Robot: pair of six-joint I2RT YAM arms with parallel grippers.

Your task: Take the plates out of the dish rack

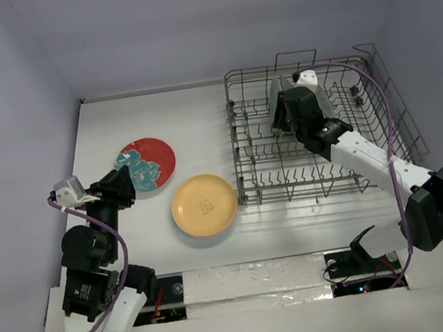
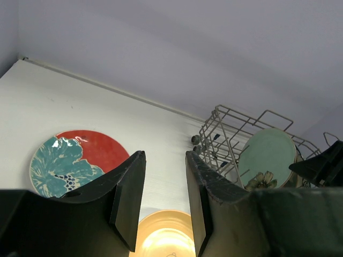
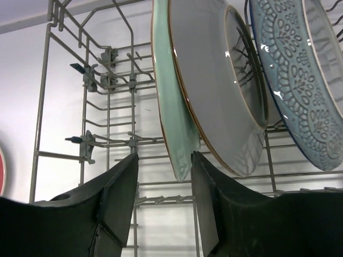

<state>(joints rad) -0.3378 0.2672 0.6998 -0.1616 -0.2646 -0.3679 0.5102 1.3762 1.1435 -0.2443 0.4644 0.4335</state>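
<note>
The grey wire dish rack (image 1: 236, 131) stands at the back right. Three plates stand upright in it: a mint green one (image 3: 172, 107), a pale grey-white one (image 3: 214, 80) leaning against it, and a blue patterned one (image 3: 295, 80). My right gripper (image 3: 165, 156) is open inside the rack, with the mint plate's lower rim between its fingertips, close to the right finger and not clamped. A red-and-teal floral plate (image 1: 149, 165) and a yellow-orange plate (image 1: 203, 205) lie flat on the table. My left gripper (image 2: 164, 155) hangs open and empty at the left edge of the floral plate.
The rack's wire walls and rows of tines (image 3: 107, 139) surround my right gripper. Purple cables (image 1: 378, 103) run along both arms. Grey walls close in the white table (image 1: 189, 113) on the left, back and right.
</note>
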